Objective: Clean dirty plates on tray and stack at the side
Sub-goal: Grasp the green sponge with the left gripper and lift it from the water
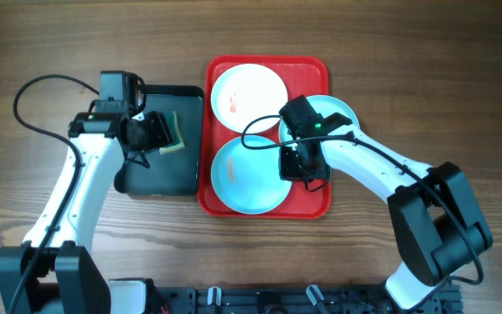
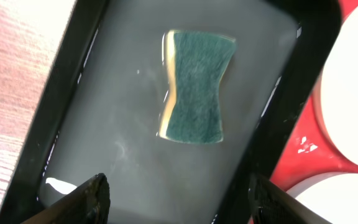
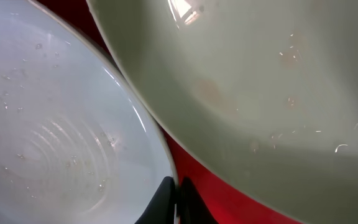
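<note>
While your left gripper (image 2: 182,208) hangs over the black tray (image 2: 79,81) with its jaws spread apart, the green sponge (image 2: 194,87) lies flat just ahead of them, centred between the fingertips and touching neither. Your right gripper (image 3: 176,202) has its jaws pressed together, nothing visible between them, low over the red tray (image 3: 229,193). A pale blue plate (image 3: 55,124) lies right beside the left jaw, and a second plate (image 3: 260,81) fills the view ahead and to the right.

No readable text or label — plates (image 1: 249,93) and tray (image 1: 310,71) bear none.
</note>
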Robot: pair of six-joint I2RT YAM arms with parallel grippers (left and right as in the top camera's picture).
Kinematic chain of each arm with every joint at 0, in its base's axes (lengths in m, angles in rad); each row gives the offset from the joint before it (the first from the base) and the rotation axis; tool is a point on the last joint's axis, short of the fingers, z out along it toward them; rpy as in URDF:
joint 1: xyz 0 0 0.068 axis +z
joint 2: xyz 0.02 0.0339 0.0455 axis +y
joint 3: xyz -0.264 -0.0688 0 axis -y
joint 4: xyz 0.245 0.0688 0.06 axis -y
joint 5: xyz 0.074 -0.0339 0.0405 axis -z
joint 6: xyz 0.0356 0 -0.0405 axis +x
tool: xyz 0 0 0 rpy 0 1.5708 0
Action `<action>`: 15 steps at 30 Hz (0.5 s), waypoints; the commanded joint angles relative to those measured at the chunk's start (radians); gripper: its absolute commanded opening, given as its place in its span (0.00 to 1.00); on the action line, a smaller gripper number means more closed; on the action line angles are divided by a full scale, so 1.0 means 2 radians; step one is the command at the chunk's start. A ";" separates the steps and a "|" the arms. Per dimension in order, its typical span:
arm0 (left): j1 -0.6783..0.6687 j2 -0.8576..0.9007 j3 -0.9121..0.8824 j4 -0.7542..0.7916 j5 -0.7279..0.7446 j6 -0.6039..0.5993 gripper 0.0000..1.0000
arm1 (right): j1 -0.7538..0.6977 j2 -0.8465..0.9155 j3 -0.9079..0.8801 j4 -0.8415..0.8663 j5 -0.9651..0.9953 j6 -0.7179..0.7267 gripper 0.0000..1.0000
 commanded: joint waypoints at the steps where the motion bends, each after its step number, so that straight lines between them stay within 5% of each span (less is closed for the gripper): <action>1: -0.003 0.004 -0.030 0.032 -0.007 -0.001 0.64 | -0.004 0.007 -0.002 0.010 0.010 0.009 0.06; 4: -0.003 0.004 -0.047 0.088 -0.007 -0.001 0.55 | -0.004 0.007 -0.002 0.015 0.010 0.010 0.08; 15: -0.004 0.039 -0.051 0.167 -0.006 -0.003 0.57 | -0.004 0.007 -0.002 0.018 0.010 0.009 0.09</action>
